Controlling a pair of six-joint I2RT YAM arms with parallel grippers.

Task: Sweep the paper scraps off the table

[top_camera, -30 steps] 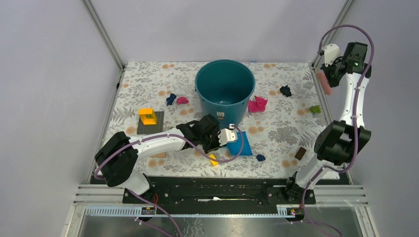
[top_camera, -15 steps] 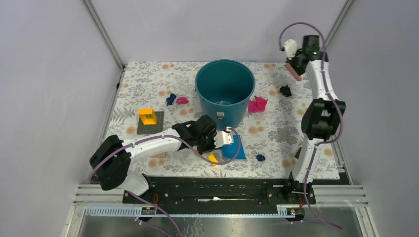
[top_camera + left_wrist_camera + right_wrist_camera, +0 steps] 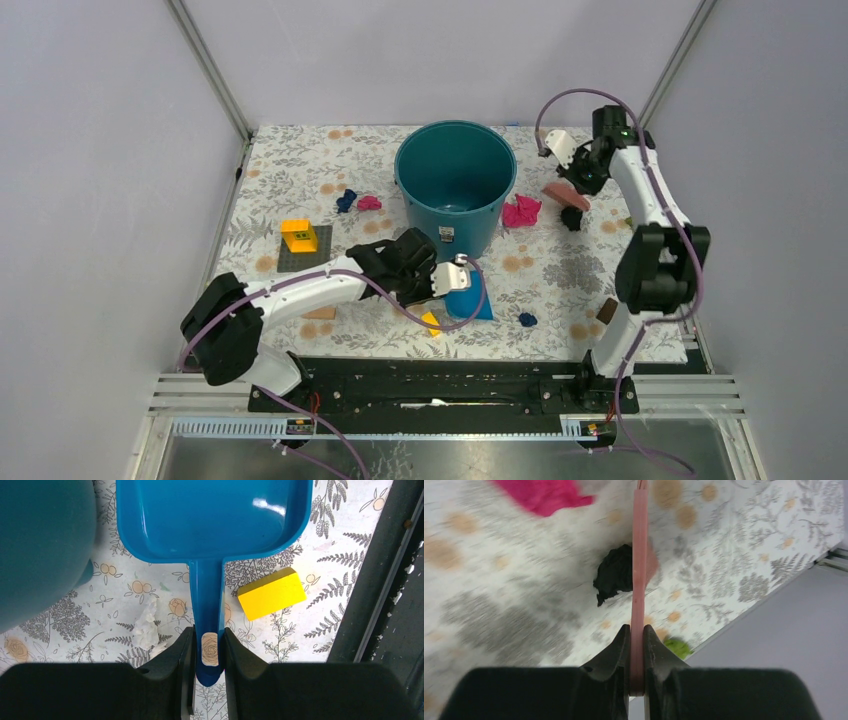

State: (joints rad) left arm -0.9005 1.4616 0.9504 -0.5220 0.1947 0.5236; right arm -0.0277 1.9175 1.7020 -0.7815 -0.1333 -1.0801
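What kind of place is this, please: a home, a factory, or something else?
Probably a robot test cell in a lab. Two arms are bolted to a rail at the table edge, metal posts frame plain grey walls, and staged props, a bucket and paper scraps, lie on the table.

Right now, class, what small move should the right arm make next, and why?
Probably drag the pink tool toward the near side, pushing the black scrap toward the dustpan. The right gripper is shut on the tool, its end is at that scrap, and the left gripper holds the dustpan ready.
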